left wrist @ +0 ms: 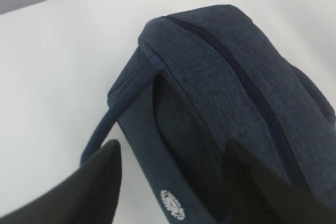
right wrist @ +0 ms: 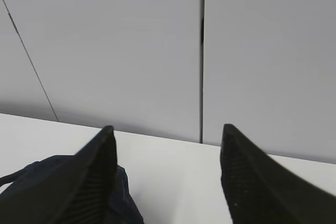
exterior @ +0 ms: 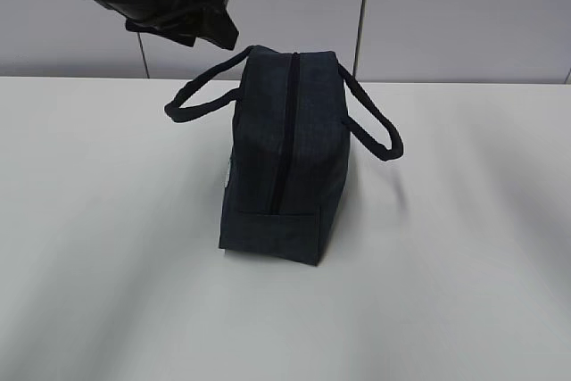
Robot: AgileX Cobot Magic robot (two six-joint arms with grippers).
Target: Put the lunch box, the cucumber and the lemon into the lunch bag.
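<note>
Table: white and flat, filling the lower part of the exterior view, with pale grey wall panels rising behind it.
Lunch bag: dark navy fabric, standing upright near the middle of the table, one narrow end turned to the exterior camera. The dark zipper runs over the top and down that end, and it looks drawn closed along the whole visible length.
Handles: two loops, one splayed out to the left, the other drooping to the right.
Badge: a small white round mark on the bag's side wall, seen from the left wrist.
Left gripper: raised above the table at the upper left, just beyond the bag's left handle and not touching it. In the left wrist view its two dark fingers stand apart with nothing between them, the bag's side and handle below.
Right gripper: fingers spread wide and empty, pointed at the wall, with the top of the bag at the lower left of its view.
</note>
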